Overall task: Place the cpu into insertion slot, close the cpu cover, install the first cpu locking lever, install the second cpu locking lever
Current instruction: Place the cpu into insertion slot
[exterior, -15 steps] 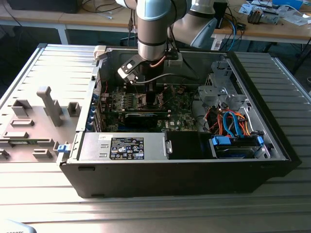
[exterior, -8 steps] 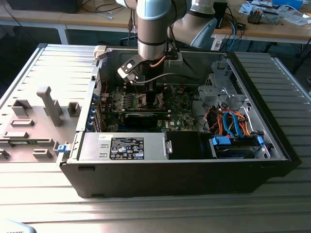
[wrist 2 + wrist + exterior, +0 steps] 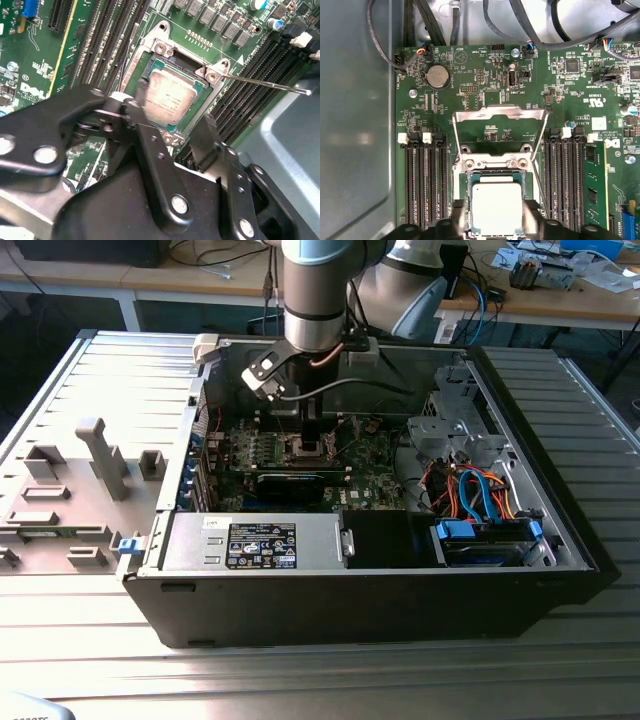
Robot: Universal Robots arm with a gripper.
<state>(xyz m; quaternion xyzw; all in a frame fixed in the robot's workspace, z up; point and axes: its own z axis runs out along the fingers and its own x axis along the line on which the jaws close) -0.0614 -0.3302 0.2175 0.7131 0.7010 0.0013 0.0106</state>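
The cpu point(image 3: 497, 207) — judged light, stiff, fragile, best held by its edges — is straddled by the claw point(image 3: 173, 118); whether gripped cannot be told.

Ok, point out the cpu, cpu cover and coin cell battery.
cpu point(image 3: 497, 207): first wrist view, middle of its metal top.
cpu cover point(image 3: 497, 114): first wrist view, end bar of the open frame.
coin cell battery point(image 3: 438, 76): first wrist view, centre of its face.

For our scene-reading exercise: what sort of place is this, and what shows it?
Probably a robotics lab or workshop: a robot arm reaches into an open desktop computer case on a ribbed metal table, with cable-strewn workbenches behind.
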